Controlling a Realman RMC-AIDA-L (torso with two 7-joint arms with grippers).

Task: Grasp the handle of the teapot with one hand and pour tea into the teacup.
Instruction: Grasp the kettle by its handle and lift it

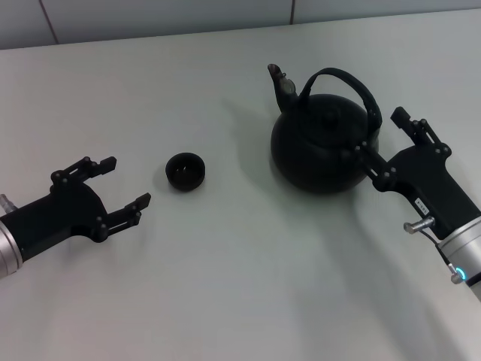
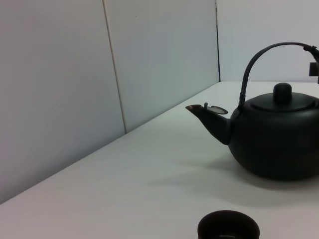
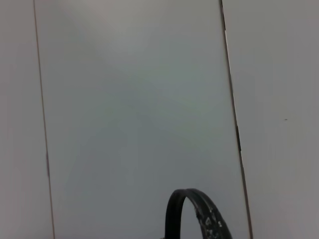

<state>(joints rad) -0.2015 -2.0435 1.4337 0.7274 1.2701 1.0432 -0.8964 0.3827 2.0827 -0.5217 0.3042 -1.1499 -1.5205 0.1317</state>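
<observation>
The matte-black teapot (image 1: 319, 147) stands upright on the white table, right of centre, its spout (image 1: 279, 81) pointing toward the back left. Its arched handle (image 1: 352, 81) rises over the knobbed lid. My right gripper (image 1: 376, 137) is open at the pot's right side, one finger either side of the handle's right foot; contact cannot be judged. The small black teacup (image 1: 185, 171) sits left of the pot. My left gripper (image 1: 126, 182) is open, just left of the cup and apart from it. The left wrist view holds the teapot (image 2: 279, 142) and teacup (image 2: 228, 229); the right wrist view catches only the handle (image 3: 192, 211).
The white table (image 1: 240, 286) runs back to a pale panelled wall (image 1: 150, 19). Nothing else stands on it. Bare tabletop lies between cup and pot and toward the front.
</observation>
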